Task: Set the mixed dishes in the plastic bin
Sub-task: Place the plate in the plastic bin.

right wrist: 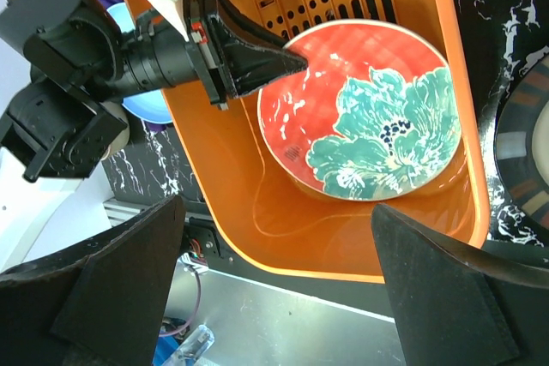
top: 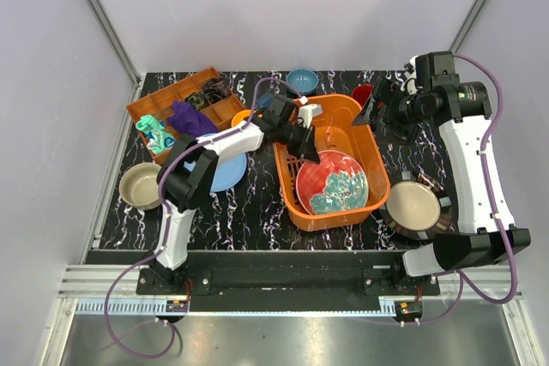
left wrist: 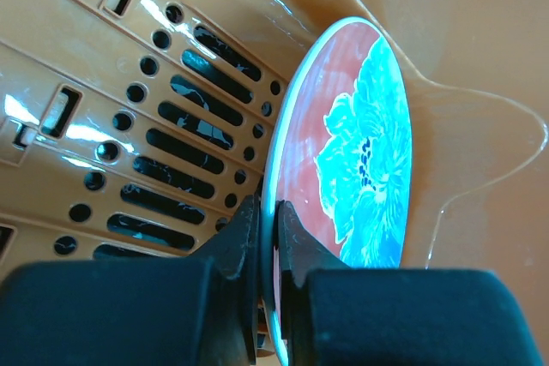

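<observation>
I had left claw (left wrist: 268, 212) pinching plate (left wrist: 360, 169) rim, tilted to lower into bin (left wrist: 129, 83). Right claw (top: 371, 111) spread, idle.

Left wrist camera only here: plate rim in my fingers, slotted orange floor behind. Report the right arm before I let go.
Observer: The right gripper hangs open and empty above the far right corner of the plastic bin, not touching the red-and-green plate.
Operator: Give me the plate's spot in the bin.
Observer: It sits in the near half, with the left gripper pinching its far-left rim.
Operator: Name the dishes closest outside the bin.
Observer: The dark striped-rim plate is just right of the bin, and the light blue plate is just left of it.
</observation>
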{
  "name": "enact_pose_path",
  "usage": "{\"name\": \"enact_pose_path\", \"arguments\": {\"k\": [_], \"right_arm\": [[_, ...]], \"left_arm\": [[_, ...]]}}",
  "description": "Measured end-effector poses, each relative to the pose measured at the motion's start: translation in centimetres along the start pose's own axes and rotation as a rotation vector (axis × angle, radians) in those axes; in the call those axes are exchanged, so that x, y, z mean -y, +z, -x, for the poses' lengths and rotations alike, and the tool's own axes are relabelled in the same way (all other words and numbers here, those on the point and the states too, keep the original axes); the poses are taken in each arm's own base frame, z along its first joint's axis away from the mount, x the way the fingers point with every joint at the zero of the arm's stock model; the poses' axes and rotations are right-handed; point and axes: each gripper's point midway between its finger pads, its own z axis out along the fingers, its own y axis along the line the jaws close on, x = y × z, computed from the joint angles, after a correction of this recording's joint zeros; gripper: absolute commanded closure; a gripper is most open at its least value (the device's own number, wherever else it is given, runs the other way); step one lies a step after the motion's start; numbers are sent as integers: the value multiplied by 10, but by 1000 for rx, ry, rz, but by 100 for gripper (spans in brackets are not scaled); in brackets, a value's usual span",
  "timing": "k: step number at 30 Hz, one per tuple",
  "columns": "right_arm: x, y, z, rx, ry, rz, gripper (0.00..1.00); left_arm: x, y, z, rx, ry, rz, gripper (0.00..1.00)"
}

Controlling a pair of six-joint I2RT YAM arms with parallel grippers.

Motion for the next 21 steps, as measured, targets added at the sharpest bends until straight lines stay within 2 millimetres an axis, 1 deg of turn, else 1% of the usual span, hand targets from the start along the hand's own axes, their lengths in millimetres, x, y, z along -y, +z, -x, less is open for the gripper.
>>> {"name": "enact_pose_path", "arguments": {"k": [4,6,8,12,14,16,19,21], "right_arm": [[1,-1,-3,-10,9,-7,0],[2,-1,-3,-11,11,-8,0],[2,-1,-3,-11,11,-9,0],[2,0,-4,-13,12,-11,0],[3,0,-4,-16,13,-12,0],[4,1,-5,-19,14,-14,0],[4,1,-6,-21,15,-15,0],[4,1,-6,-21,15,-16,0]], "left_arm": [[-2,2,2,-17,16,1,90],[-6,5,4,-22,27,4,89],[-8,7,6,-26,36,3,86],[-14,11,7,-34,55,11,83],[-16,12,7,-33,67,16,76],[-19,13,7,-33,80,29,74],[-26,17,5,-35,99,59,66],[-32,20,3,-39,109,85,64]]}}
